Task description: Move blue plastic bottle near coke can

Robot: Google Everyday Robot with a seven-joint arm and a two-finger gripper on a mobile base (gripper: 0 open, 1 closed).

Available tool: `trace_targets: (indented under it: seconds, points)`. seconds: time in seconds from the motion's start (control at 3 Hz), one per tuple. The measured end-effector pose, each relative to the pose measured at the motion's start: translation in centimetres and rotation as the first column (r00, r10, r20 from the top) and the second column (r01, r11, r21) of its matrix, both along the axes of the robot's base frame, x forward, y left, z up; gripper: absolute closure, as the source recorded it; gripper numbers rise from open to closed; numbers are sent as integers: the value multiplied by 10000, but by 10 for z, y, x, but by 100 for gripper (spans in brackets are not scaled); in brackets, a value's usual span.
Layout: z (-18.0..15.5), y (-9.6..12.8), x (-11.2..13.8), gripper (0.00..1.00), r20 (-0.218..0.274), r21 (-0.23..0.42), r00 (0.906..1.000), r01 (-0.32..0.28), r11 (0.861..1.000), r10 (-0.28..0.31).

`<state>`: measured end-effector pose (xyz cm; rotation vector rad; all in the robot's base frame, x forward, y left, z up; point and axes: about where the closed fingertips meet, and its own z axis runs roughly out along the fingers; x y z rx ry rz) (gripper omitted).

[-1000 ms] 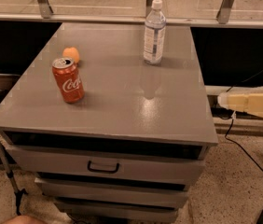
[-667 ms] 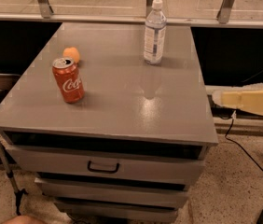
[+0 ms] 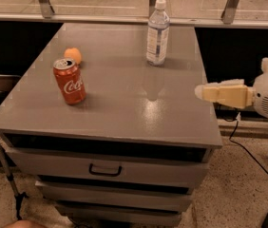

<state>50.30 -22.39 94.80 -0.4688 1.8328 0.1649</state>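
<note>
The blue plastic bottle (image 3: 157,32) stands upright at the back of the grey cabinet top (image 3: 124,103), right of centre, with a white cap and pale label. The coke can (image 3: 69,81) stands upright near the left front of the top. My gripper (image 3: 203,92) reaches in from the right at the cabinet's right edge, cream-coloured, pointing left. It is well in front of and to the right of the bottle, touching nothing.
A small orange fruit (image 3: 72,55) lies just behind the can. A drawer with a dark handle (image 3: 105,170) is below the top. A railing with metal posts (image 3: 44,1) runs behind. A black cable (image 3: 260,167) trails on the floor at right.
My gripper has moved left from the right edge of view toward the cabinet's right side. The bottle, can and fruit have not moved.
</note>
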Motion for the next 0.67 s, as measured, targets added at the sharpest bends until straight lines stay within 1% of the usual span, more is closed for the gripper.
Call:
trace_targets:
  seconds: [0.33,0.67]
  points:
    - [-7,16,27,0,358,39,9994,-16,10000,14]
    - [-3,26,54,0,853,86,9964,22,10000,-29]
